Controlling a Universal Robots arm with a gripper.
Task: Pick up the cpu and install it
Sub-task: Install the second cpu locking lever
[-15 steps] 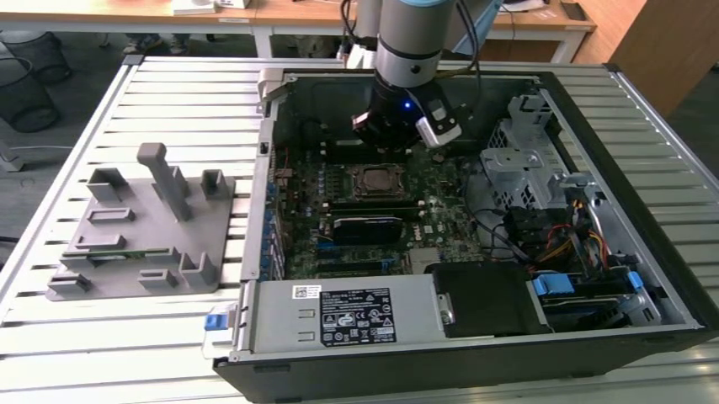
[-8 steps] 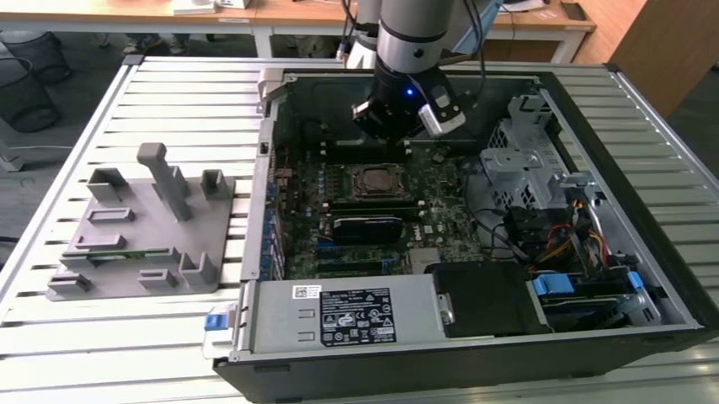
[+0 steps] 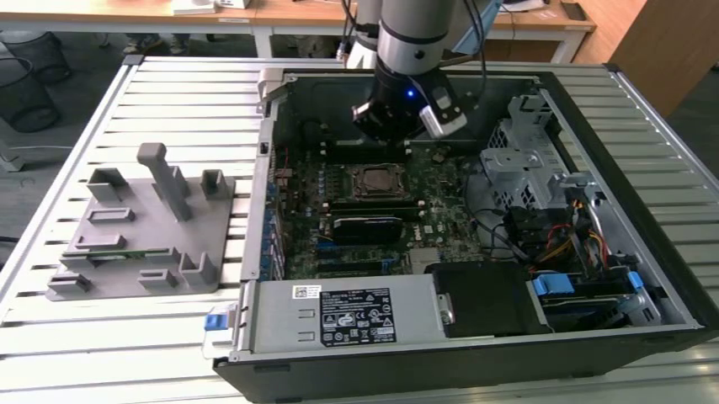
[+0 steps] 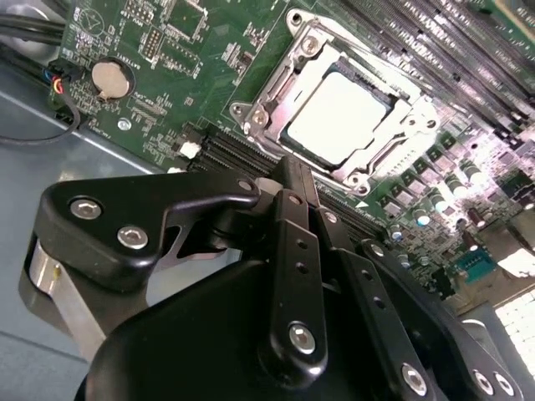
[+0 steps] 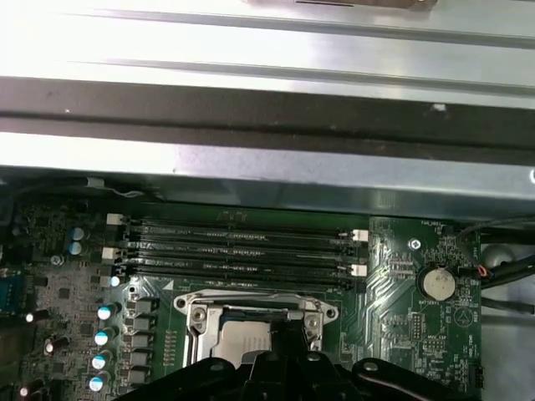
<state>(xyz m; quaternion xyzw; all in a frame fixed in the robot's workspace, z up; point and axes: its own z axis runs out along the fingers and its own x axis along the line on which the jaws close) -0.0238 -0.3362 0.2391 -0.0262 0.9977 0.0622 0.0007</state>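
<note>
Already the cpu (image 4: 338, 117) lies flat in its socket (image 4: 334, 104) on the motherboard (image 3: 371, 210), its pale metal top showing inside the socket's metal frame. To my eye that reads as seated rather than waiting, since it sits square and level within the frame and nothing grips it.

The gripper (image 4: 292, 175) hangs just above and beside the socket, apart from the chip. In the second wrist view its black fingers (image 4: 288, 242) run together to one narrow tip with no gap visible and nothing between them, so I take them as closed and empty. In the exterior view the gripper (image 3: 393, 126) stands over the far part of the board, with the socket just below it toward the camera.

Beyond the gripper's tip, in the first wrist view, lie the four memory slots (image 5: 238, 246), and to one side of them the round coin battery (image 5: 436, 284). A row of capacitors (image 5: 100, 334) stands on the other side of the socket.

The board sits in an open computer case (image 3: 629, 109) laid on its side, with the power supply (image 3: 337, 316) nearest the camera and the drive bays (image 3: 540, 160) on the exterior view's right. The case rests on a slatted metal table (image 3: 168, 101). Well away from the gripper, on the exterior view's left, a grey plastic fixture (image 3: 146, 227) stands on the slats. Wooden desks (image 3: 303, 13) and wire waste baskets (image 3: 29, 76) stand behind.
</note>
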